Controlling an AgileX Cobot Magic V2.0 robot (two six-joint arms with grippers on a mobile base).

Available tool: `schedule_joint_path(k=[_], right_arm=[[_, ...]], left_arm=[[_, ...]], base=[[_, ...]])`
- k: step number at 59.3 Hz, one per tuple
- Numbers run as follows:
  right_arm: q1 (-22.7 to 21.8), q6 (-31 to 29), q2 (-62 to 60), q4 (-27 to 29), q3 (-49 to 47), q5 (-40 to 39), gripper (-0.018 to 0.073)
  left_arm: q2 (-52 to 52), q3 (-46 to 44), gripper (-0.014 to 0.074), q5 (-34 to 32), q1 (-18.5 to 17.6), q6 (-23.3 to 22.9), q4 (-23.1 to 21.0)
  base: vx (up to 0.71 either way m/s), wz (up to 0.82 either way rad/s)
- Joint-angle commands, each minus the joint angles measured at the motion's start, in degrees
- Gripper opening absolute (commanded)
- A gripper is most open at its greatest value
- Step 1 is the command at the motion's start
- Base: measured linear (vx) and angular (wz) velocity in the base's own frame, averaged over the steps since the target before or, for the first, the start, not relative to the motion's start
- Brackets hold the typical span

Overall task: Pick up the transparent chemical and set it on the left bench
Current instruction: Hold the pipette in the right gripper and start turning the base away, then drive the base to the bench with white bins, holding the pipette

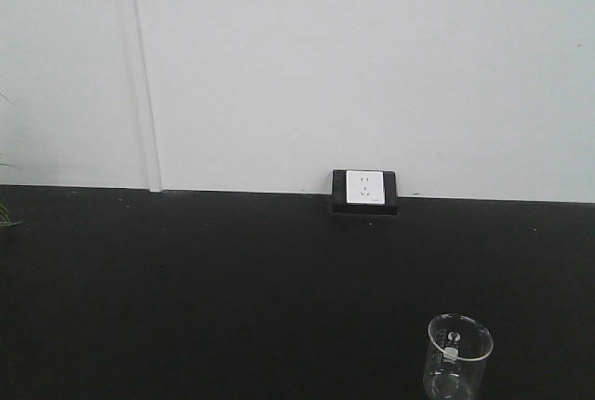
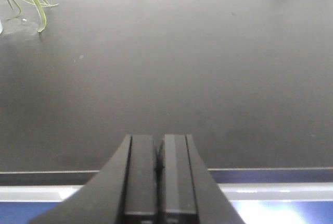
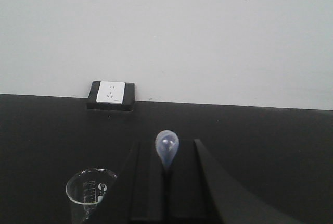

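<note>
The clear dropper pipette (image 3: 166,146) is clamped in the right tool (image 3: 166,154). Its small bulb pokes up between the two fingers, above the black worktop (image 3: 276,151) and apart from the glass beaker (image 3: 88,190) at lower left. The grab looks done, so the carry seems to be the step in hand. The next move, I judge, calls for turning toward the left bench with a steady grip on the slim, soft stem, then lowering it flat before letting go. The left tool (image 2: 158,144) is clenched on nothing, over the worktop's near edge.

The pipette's stem is hidden between the fingers. No view shows the left bench, since this worktop backs onto a wall socket (image 1: 364,188). The beaker is cut off by the frame edge, but I can tell that it is empty.
</note>
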Motion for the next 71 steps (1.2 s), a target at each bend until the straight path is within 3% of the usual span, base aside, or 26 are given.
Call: schedule_joint_path(k=[1, 36, 71], right_arm=[[-0.13, -0.24, 0.34, -0.55, -1.66, -3.89, -0.0004], [-0.13, -0.24, 0.34, -0.55, -1.66, -3.89, -0.0004], [-0.13, -0.24, 0.34, -0.55, -1.66, -3.97, -0.0004]], left_arm=[[-1.10, 0.93, -0.0003, -4.49, -0.10, -0.45, -0.04], [-1.10, 0.93, -0.0003, -4.49, -0.10, -0.45, -0.04], [-1.10, 0.93, -0.0003, -4.49, -0.10, -0.45, -0.04]], base=[[-0.06, -0.03], [-0.20, 0.03], [-0.27, 0.33]])
